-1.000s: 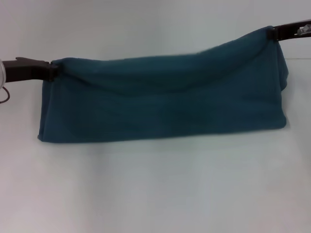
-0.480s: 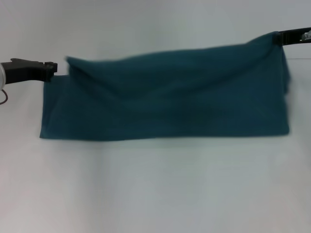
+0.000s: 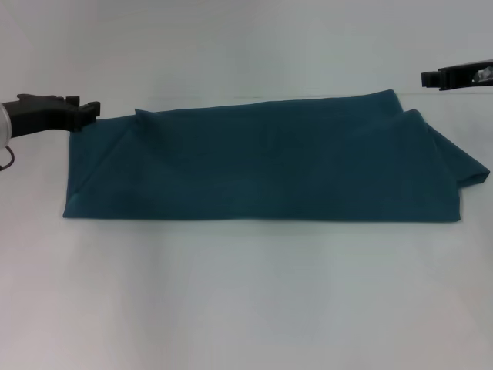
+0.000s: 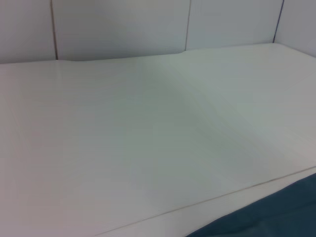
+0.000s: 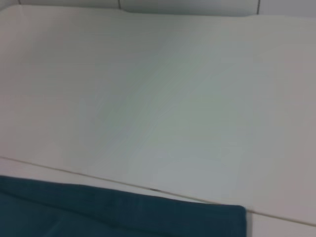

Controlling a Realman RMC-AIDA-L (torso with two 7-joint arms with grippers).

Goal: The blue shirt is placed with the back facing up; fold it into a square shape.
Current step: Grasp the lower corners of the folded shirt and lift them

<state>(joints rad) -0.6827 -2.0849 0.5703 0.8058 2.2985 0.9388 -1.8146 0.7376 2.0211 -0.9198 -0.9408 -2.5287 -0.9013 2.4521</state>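
On the white table (image 3: 246, 308) | we see the large dark teal-blue cotton shirt (image 3: 262, 166) dropped flat as a long folded band | left gripper (image 3: 91, 110) released, jaws apart at its far-left corner | right gripper (image 3: 426, 78) let go, clear above the far-right corner; its jaws we cannot tell.

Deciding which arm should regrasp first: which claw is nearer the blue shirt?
Left. The left claw sits right at the blue shirt's far left corner, hovering above it; the right claw hangs clear of its far right corner.
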